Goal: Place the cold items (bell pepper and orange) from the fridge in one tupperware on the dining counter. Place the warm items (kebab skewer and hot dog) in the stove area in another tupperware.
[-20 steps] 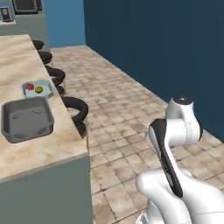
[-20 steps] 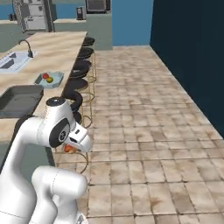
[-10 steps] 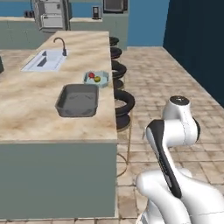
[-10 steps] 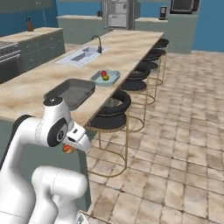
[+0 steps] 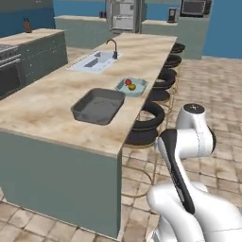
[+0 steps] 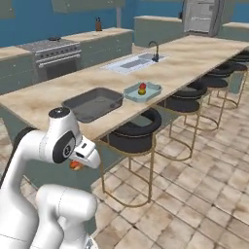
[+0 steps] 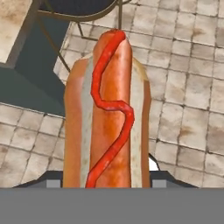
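A hot dog (image 7: 107,118) with a red ketchup squiggle stands upright between the fingers of my gripper (image 7: 105,179), which is shut on it above the tiled floor. In the right base view the gripper (image 6: 78,163) hangs low beside the counter's end, with a bit of the hot dog (image 6: 74,166) showing under the hand. On the dining counter (image 5: 42,108) a light blue tupperware (image 5: 132,88) holds the red bell pepper (image 5: 128,82) and the orange (image 5: 133,87). Nearer to me lies a dark grey tupperware (image 5: 98,105) with nothing in it.
Black bar stools (image 5: 146,127) line the counter's right side, close to the arm. A sink (image 5: 94,61) is set in the counter farther back. The stove (image 6: 53,48) stands at the left wall and the fridge (image 5: 122,14) at the far end.
The whole picture has shifted: the base has turned, and the counter with both tupperwares now lies ahead and closer. The hot dog stays in the gripper.
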